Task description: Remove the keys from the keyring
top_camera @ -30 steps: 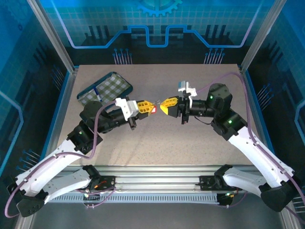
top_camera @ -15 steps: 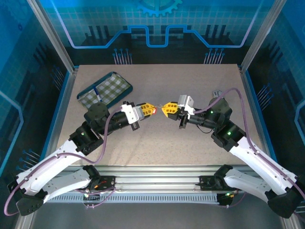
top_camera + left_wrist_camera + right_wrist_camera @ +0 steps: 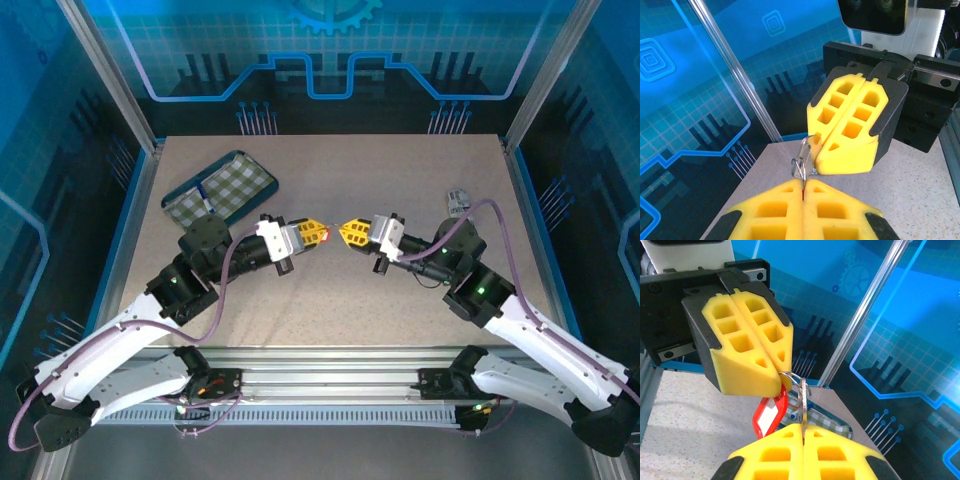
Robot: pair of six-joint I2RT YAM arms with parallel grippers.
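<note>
The left jaws are clenched on the keyring (image 3: 769, 418), its red tag dangling just beneath their tips. The right jaws, tip to tip opposite, pinch a key (image 3: 802, 407), edge-on and mostly hidden. Speckled bench (image 3: 330, 300) below; blue panels (image 3: 420, 50) around.

Keyring (image 3: 771, 415): small red oblong tag with a white label insert, on a thin silver wire ring (image 3: 801, 162). It is held in the air above the table (image 3: 400, 170), between the two facing grippers, with the tag hanging loose just under the left gripper (image 3: 780, 373) tips. The key (image 3: 802, 402) is a thin silver piece seen edge-on, upright, pinched in the closed right gripper (image 3: 803, 429) and linked to the ring. Its shape can't be made out. In the overhead view only a red speck (image 3: 326, 236) is seen at the left gripper's tips.
</note>
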